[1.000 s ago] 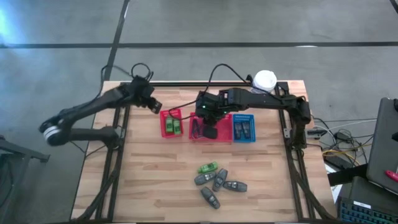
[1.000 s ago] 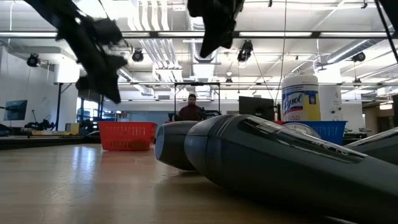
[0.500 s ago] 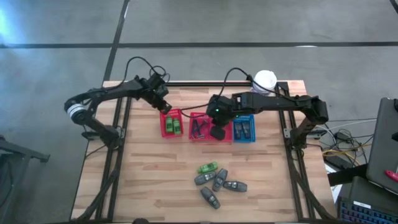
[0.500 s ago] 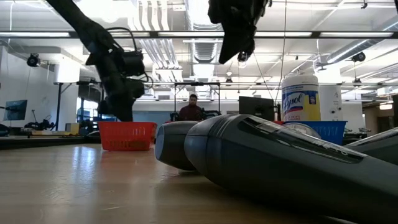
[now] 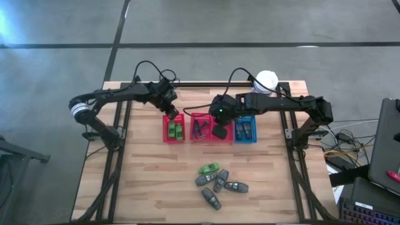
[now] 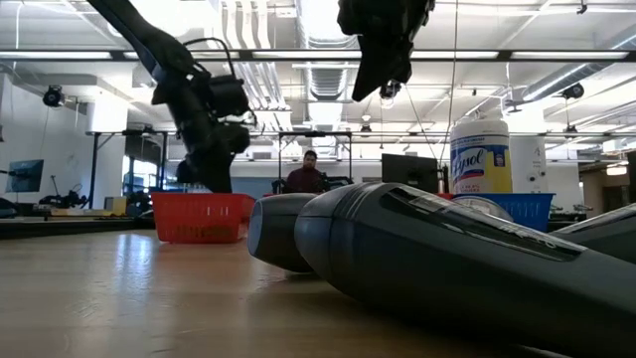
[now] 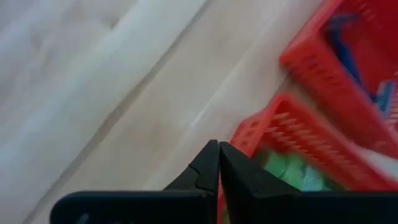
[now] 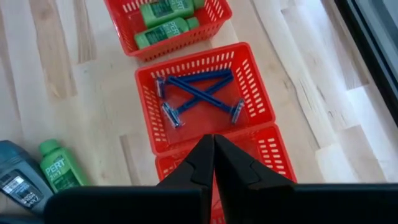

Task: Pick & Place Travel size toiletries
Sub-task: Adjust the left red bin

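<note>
Loose on the table's near middle lie a green bottle (image 5: 209,168) and several dark grey tubes (image 5: 220,184); the tubes fill the low view (image 6: 427,259). A left red basket (image 5: 174,128) holds green bottles (image 7: 283,171). A middle red basket (image 8: 205,93) holds thin razors. A blue basket (image 5: 245,129) holds grey tubes. My left gripper (image 7: 217,155) is shut and empty, just over the left red basket's far rim (image 6: 202,199). My right gripper (image 8: 213,146) is shut and empty, high above a further red basket (image 8: 273,155) between the razor basket and the blue one.
A tall yellow canister with a white lid (image 5: 267,80) stands at the table's far right, behind the blue basket. The baskets stand in a row across the table's middle. Bare wood (image 5: 144,181) lies to the near left. A person (image 6: 306,177) sits far behind the table.
My left gripper has swung from the table's far left toward the right and come down to the left red basket's far rim. My right gripper has shifted a little toward the table's right, staying high above the baskets. Both stay shut; the left red basket, with its green bottles, has shifted a little nearer.
</note>
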`<action>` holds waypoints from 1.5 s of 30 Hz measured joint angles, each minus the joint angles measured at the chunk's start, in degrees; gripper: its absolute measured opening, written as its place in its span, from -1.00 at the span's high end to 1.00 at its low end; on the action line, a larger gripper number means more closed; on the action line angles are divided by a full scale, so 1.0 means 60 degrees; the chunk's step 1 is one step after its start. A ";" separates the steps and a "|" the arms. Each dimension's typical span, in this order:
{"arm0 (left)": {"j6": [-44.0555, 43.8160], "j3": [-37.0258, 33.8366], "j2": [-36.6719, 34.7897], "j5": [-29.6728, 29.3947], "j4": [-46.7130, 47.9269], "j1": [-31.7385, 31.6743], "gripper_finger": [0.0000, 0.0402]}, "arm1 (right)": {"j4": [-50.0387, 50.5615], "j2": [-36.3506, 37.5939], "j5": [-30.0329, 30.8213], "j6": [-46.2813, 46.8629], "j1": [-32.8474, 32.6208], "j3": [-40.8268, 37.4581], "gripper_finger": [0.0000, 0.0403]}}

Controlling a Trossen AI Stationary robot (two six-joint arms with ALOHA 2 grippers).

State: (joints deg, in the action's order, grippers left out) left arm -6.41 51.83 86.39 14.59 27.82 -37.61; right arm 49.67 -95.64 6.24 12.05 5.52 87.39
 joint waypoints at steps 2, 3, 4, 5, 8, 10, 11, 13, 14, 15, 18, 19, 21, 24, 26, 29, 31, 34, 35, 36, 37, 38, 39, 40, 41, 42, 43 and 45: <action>-0.0090 0.0003 -0.0197 -0.0068 -0.0441 0.0040 0.92 | 0.0006 0.0000 0.0000 0.0000 0.0000 0.0000 0.96; -0.0135 0.0007 -0.0319 -0.0257 -0.0595 0.0038 0.92 | 0.0000 -0.0001 0.0000 0.0001 0.0000 0.0000 0.96; -0.0170 0.0007 -0.0480 -0.0524 -0.0645 0.0037 0.92 | -0.0001 -0.0004 0.0000 0.0007 0.0000 0.0000 0.96; -0.0156 0.0007 -0.0673 -0.0852 -0.0594 0.0030 0.92 | -0.0016 -0.0004 0.0000 0.0033 0.0000 0.0000 0.96; 0.0328 -0.0002 -0.1529 -0.1844 0.0199 -0.0011 0.92 | -0.0022 -0.0010 -0.0003 0.0117 -0.0004 0.0000 0.96; 0.0634 -0.0058 -0.2244 -0.2050 0.1210 -0.0025 0.92 | -0.0022 -0.0015 0.0000 0.0140 -0.0004 0.0000 0.96; 0.0671 -0.0120 -0.2612 -0.2077 0.1793 -0.0025 0.92 | -0.0022 -0.0015 -0.0004 0.0138 -0.0004 0.0000 0.96; 0.0593 -0.0328 -0.3338 -0.2090 0.2831 -0.0008 0.93 | -0.0025 -0.0015 -0.0004 0.0133 -0.0004 0.0000 0.96; 0.0420 -0.0479 -0.3636 -0.2087 0.3252 -0.0011 0.94 | -0.0037 -0.0015 -0.0004 0.0094 -0.0004 0.0000 0.96; 0.0226 -0.0662 -0.3875 -0.2067 0.3647 -0.0011 0.95 | -0.0061 -0.0015 -0.0004 0.0016 -0.0004 0.0000 0.96; 0.0105 -0.1438 -0.4297 -0.1181 0.4073 0.0000 0.97 | -0.0189 -0.0015 0.0059 -0.0178 0.0000 0.0000 0.96; 0.0238 -0.1704 -0.4369 -0.0641 0.3913 0.0062 0.98 | -0.0246 -0.0015 0.0109 -0.0270 0.0000 0.0000 0.96; 0.0596 -0.2139 -0.4407 0.0072 0.3339 0.0274 0.98 | -0.0308 -0.0017 0.0227 -0.0397 0.0001 0.0000 0.96; 0.0552 -0.2290 -0.4186 -0.0027 0.2640 0.0634 0.97 | -0.0430 -0.0018 0.0244 -0.0508 0.0027 0.0000 0.96; 0.0535 -0.2243 -0.3920 -0.0346 0.2384 0.0810 0.97 | -0.0426 -0.0018 0.0244 -0.0510 0.0029 -0.0004 0.96; 0.0549 -0.2048 -0.3234 -0.0766 0.2356 0.0926 0.97 | -0.0430 -0.0018 0.0241 -0.0524 0.0026 -0.0007 0.96; 0.0518 -0.1902 -0.2754 -0.0796 0.2356 0.0930 0.97 | -0.0432 -0.0018 0.0242 -0.0528 0.0025 -0.0007 0.96; 0.0657 -0.1615 -0.2161 -0.0898 0.2123 0.0975 0.97 | -0.0432 -0.0018 0.0240 -0.0528 0.0025 -0.0007 0.96; 0.0736 -0.1492 -0.1991 -0.0920 0.2069 0.0985 0.97 | -0.0430 -0.0018 0.0240 -0.0528 0.0025 -0.0007 0.96; 0.0804 -0.1368 -0.1858 -0.0922 0.2020 0.1010 0.97 | -0.0430 -0.0018 0.0240 -0.0528 0.0025 -0.0007 0.96; 0.0836 -0.1238 -0.1734 -0.0922 0.1964 0.1035 0.96 | -0.0430 -0.0018 0.0240 -0.0528 0.0025 -0.0007 0.96; 0.0878 -0.1104 -0.1624 -0.0922 0.1884 0.1056 0.96 | -0.0430 -0.0018 0.0240 -0.0528 0.0025 -0.0007 0.96; 0.0896 -0.0984 -0.1525 -0.0917 0.1832 0.1075 0.96 | -0.0430 -0.0018 0.0240 -0.0528 0.0025 -0.0007 0.96; 0.0905 -0.0883 -0.1432 -0.0909 0.1807 0.1097 0.96 | -0.0430 -0.0018 0.0240 -0.0528 0.0025 -0.0007 0.96; 0.0907 -0.0794 -0.1341 -0.0879 0.1802 0.1121 0.96 | -0.0430 -0.0018 0.0240 -0.0528 0.0025 -0.0007 0.96; 0.0913 -0.0710 -0.1266 -0.0855 0.1788 0.1136 0.96 | -0.0428 -0.0018 0.0240 -0.0528 0.0025 -0.0009 0.96; 0.0931 -0.0652 -0.1208 -0.0853 0.1783 0.1147 0.96 | -0.0428 -0.0018 0.0240 -0.0526 0.0025 -0.0009 0.96; 0.1010 -0.0595 -0.1152 -0.0852 0.1883 0.1155 0.96 | -0.0414 -0.0018 0.0240 -0.0517 0.0024 -0.0011 0.96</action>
State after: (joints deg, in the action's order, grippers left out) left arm -0.36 48.26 79.48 9.48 39.12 -30.68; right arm 47.19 -95.74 7.68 8.95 5.66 87.33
